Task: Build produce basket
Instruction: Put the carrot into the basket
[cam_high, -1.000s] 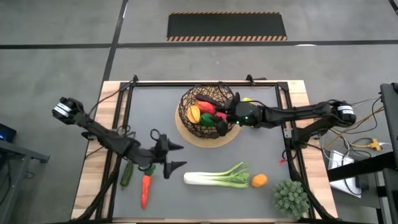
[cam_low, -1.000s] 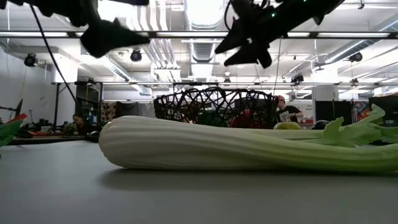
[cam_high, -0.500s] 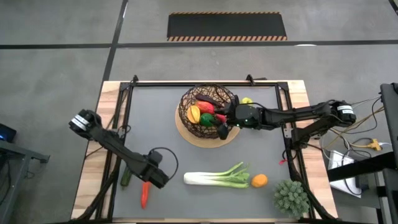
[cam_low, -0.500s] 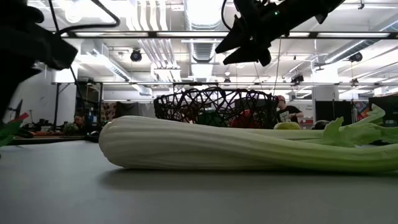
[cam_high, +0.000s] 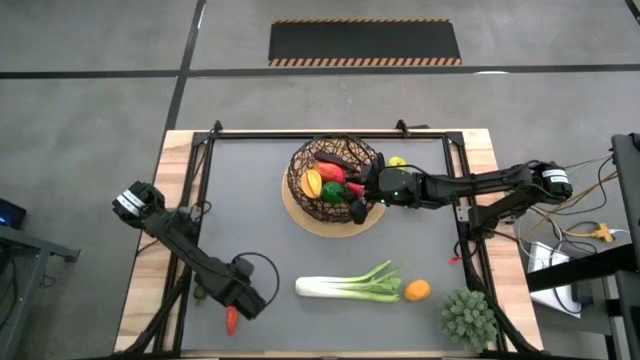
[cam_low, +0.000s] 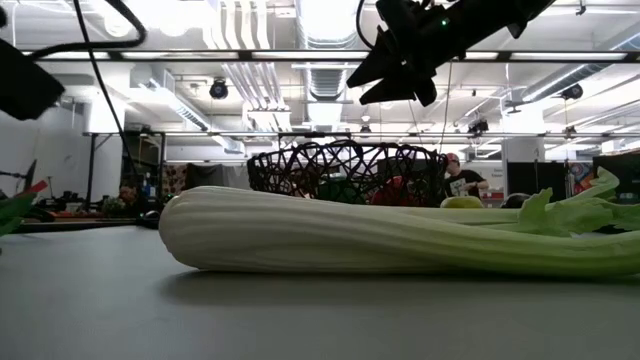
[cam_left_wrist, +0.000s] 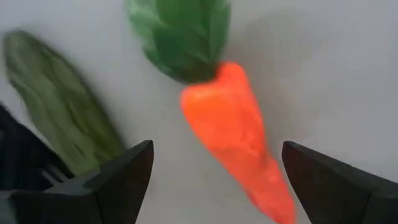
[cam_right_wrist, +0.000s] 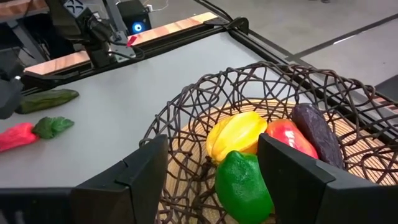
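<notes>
Left gripper (cam_left_wrist: 211, 180) hangs with fingers spread over the tapered orange toy carrot (cam_left_wrist: 239, 134) on the grey counter (cam_high: 250, 190). I'd pinch its thick shoulder; it looks light, stiff and slick. Right gripper (cam_right_wrist: 211, 177), open, hovers above the dark woven wire basket (cam_high: 333, 178).

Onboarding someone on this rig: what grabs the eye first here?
The dark woven basket at the table's far middle, holding bright peppers and an eggplant, with the right claw open over its rim. Then the left claw, open around the carrot beside the cucumber, and the leek along the near edge.
</notes>
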